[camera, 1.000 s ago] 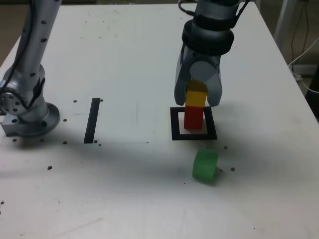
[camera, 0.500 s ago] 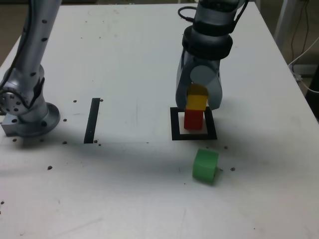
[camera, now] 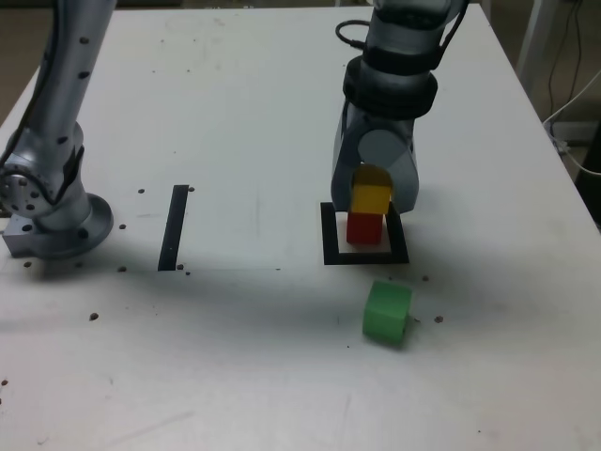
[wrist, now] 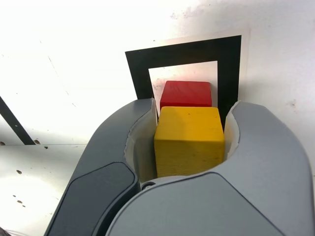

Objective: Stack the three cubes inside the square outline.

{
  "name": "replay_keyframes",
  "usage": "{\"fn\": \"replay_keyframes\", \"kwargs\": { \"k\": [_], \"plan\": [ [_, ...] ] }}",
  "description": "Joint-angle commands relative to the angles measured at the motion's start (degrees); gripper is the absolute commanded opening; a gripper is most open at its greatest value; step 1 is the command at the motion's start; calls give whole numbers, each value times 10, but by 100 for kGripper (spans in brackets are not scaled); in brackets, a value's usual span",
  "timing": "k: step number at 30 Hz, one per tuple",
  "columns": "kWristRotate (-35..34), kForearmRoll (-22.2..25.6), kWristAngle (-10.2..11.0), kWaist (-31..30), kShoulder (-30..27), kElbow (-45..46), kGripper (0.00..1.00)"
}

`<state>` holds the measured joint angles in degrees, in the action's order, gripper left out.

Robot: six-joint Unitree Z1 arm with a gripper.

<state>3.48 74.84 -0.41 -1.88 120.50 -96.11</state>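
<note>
- Yellow cube (camera: 371, 200) sits clamped between the two grey jaws of my pincer (camera: 375, 193), right of centre in the upper half of the exterior view; the wrist view shows it (wrist: 187, 140) wedged between both inner jaw faces, so the pincer (wrist: 189, 142) is closed on it.
- Red cube (camera: 364, 228) is directly beneath the yellow one in the exterior view. From either view I cannot tell whether the two touch or a thin gap remains.
- In the wrist view the red cube (wrist: 186, 93) shows just beyond the yellow one's far edge, inside the pale centre of the square outline (wrist: 138, 69).
- Black square outline (camera: 329, 235) lies flat on the white bench (camera: 254, 113), right of centre in the exterior view, and holds only the red cube on its floor.
- Green cube (camera: 387, 312) rests on the bench outside the outline, lower right of it in the exterior view, near its bottom right corner and apart from the pincer.
- I see a straight black tape strip (camera: 174, 226) left of centre, well apart from the outline, and the arm's grey base (camera: 52, 221) at the far left edge.
</note>
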Motion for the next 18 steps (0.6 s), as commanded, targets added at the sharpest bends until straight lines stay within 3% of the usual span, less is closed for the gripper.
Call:
{"fn": "replay_keyframes", "kwargs": {
  "k": [1, 6, 8, 10, 14, 18],
  "plan": [
    [2, -1, -1, 1, 4, 1, 28],
    [3, -5, -2, 3, 5, 7, 28],
    [6, -8, -5, 5, 6, 11, 33],
    [10, -13, -8, 6, 7, 16, 49],
    [17, -20, -13, 7, 7, 22, 90],
    [18, -22, -14, 7, 7, 25, 99]
  ]
}}
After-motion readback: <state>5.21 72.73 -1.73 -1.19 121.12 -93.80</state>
